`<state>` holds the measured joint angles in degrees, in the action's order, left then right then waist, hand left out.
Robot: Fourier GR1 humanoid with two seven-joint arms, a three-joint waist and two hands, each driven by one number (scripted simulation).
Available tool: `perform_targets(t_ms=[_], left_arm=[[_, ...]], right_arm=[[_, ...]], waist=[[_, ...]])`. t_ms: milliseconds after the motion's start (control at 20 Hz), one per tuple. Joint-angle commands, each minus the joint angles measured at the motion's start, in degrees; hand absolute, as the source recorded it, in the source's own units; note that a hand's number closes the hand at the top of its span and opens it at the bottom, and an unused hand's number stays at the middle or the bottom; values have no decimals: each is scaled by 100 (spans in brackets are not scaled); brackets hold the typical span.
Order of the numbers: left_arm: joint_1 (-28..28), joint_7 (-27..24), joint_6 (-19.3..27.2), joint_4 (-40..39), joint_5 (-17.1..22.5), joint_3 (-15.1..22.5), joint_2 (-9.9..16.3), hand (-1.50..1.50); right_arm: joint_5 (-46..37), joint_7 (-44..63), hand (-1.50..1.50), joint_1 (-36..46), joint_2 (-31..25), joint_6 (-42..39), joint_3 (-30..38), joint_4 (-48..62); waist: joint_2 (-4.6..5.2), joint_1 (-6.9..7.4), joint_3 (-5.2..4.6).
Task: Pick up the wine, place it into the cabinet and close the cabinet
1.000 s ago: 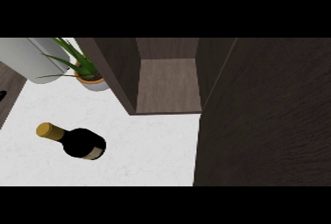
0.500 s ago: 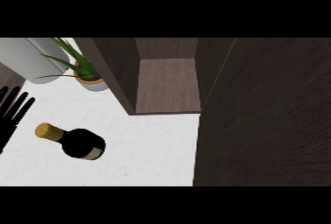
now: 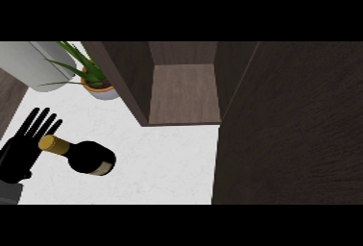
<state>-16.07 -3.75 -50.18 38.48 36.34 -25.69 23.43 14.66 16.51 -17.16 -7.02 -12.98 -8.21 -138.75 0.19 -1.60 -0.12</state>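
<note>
One left hand [image 3: 28,144], fingers spread straight, hovering behind dark glossy wine [image 3: 83,156] (gold cap); standing nearby: potted plant [image 3: 96,81], open wood-grain cabinet [image 3: 183,91].

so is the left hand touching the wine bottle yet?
Cannot tell. In the head view the left hand overlaps the wine bottle at its gold cap, fingers straight; no gap or contact shows plainly.

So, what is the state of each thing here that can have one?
Dark glass wine bottle with gold cap: on the white counter, not held.
Dark wooden cabinet: open, shelf bare.
Cabinet door: swung open.
Black left hand: open, fingers straight, beside the cap.
</note>
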Motion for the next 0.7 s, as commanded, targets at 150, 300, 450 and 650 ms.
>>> perform_targets(t_ms=[150,300,450,650], left_arm=[[-89,-712,-952,-944,-494,147,-58,-150],[-216,-848,-895,-1198,-604,230,-345,-150],[-475,-791,-749,-1391,-584,221,-455,-150],[-468,-941,-1026,-1726,-682,219,-473,-150]], right_arm=[[781,188,-150,-460,-32,-143,113,-830],[715,-52,-150,-502,-61,-344,190,-583],[409,85,-150,-559,93,-156,-124,-904],[577,-25,-150,-498,37,-234,53,-753]], waist=[[9,-39,-7],[5,-14,-3],[0,-30,-6],[14,-48,-10]])
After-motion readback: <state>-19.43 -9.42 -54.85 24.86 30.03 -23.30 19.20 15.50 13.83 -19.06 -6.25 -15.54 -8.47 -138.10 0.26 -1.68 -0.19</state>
